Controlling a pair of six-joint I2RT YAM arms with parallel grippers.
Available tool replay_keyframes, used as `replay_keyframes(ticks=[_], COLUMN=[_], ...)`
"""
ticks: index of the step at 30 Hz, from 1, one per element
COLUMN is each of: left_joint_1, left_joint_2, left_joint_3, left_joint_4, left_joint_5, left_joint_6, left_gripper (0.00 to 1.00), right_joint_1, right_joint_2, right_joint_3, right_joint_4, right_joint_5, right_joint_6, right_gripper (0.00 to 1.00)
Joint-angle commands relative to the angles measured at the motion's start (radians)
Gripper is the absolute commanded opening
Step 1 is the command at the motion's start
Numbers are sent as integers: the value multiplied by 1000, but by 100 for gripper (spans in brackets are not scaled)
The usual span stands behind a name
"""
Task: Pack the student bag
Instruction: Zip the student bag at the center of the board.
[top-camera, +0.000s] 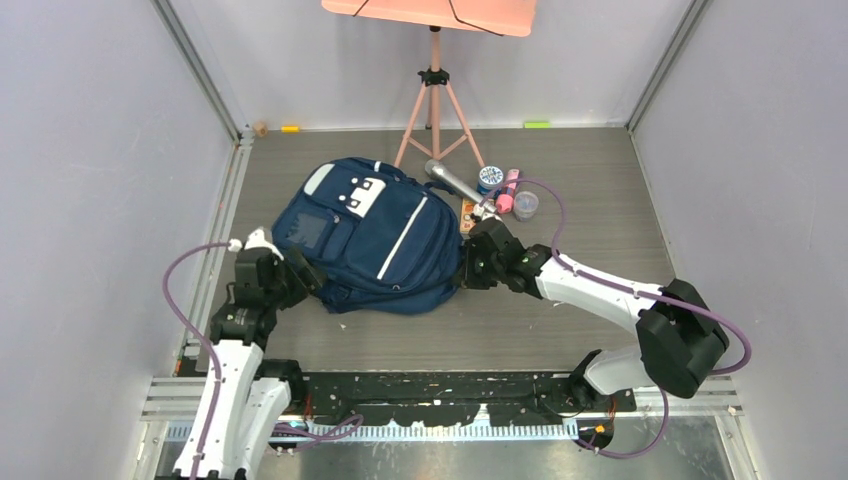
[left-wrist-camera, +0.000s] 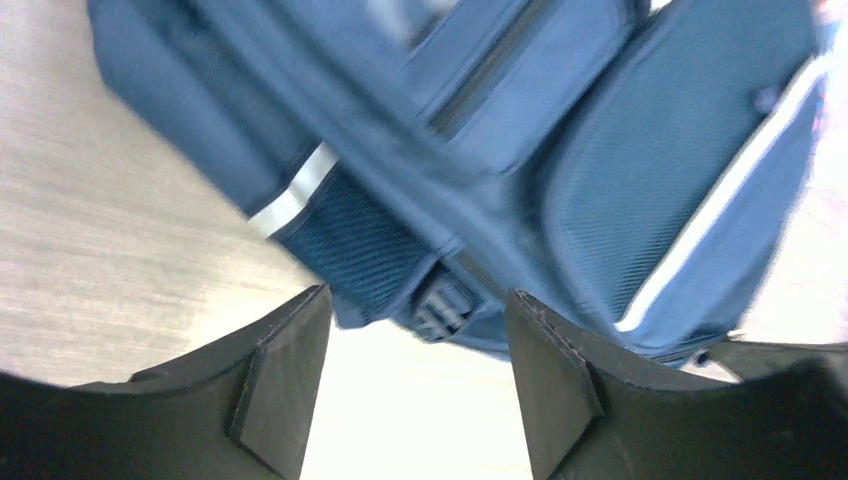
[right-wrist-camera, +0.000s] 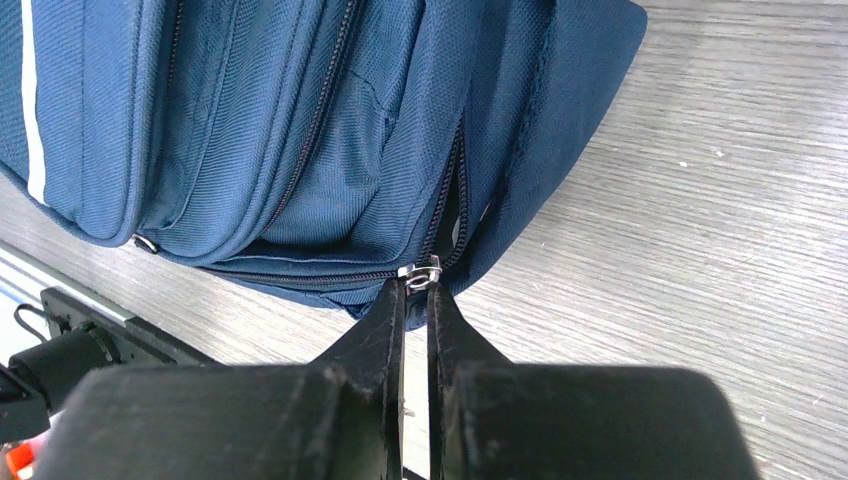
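The student bag (top-camera: 370, 235), navy blue with thin white stripes and a white patch, lies flat in the middle of the table. My left gripper (top-camera: 300, 275) sits at the bag's near left corner. In the left wrist view, the left gripper (left-wrist-camera: 415, 300) stands open with bare table between its fingers, and the student bag (left-wrist-camera: 600, 180) lies just beyond the tips, with a strap buckle (left-wrist-camera: 440, 308) closest. My right gripper (top-camera: 468, 265) is at the bag's near right corner. In the right wrist view, the right gripper (right-wrist-camera: 420, 282) is shut on the silver zipper pull (right-wrist-camera: 422, 272) of the student bag (right-wrist-camera: 300, 130).
Behind the bag stands a pink tripod (top-camera: 433, 100) carrying a pink board (top-camera: 430, 12). Right of it lie a silver cylinder (top-camera: 455, 182), a blue roll (top-camera: 490, 178), a pink item (top-camera: 508, 190) and a clear tub (top-camera: 525, 205). Grey walls enclose three sides.
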Motion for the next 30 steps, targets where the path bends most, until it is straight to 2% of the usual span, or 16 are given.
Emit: replay_keyframes(ticks=[1,4,7,9,13,17,22,25,30], left_joint_1=[-9,-46,-142,-255,-538,-725,-791,-829,-891], left_joint_2=[-31,-21,39,90,224,346,466,548,660], left_joint_3=[139,179,191,199,261,271,284,298,354], left_joint_4=[3,16,63,102,147,297,472,530,539], left_joint_5=[-8,9,40,9,-182,-209,-103,-51,-111], left_joint_6=[142,202,232,259,340,395,458,508,574], left_gripper=[68,68,68,67,68,68,58,56,53], right_joint_1=[-15,-16,-18,-19,-24,-35,-39,-42,-49], right_joint_2=[1,7,15,14,1,-14,-43,-57,-69], right_joint_3=[-10,-23,-27,-29,-36,-53,-72,-87,-101], right_joint_4=[35,66,83,95,98,99,100,102,102], right_joint_5=[-72,-89,-110,-118,-108,-96,-89,-84,-74], right_joint_6=[-48,-30,-13,-3,15,34,49,55,62], right_gripper=[0,0,0,0,1,0,1,1,0])
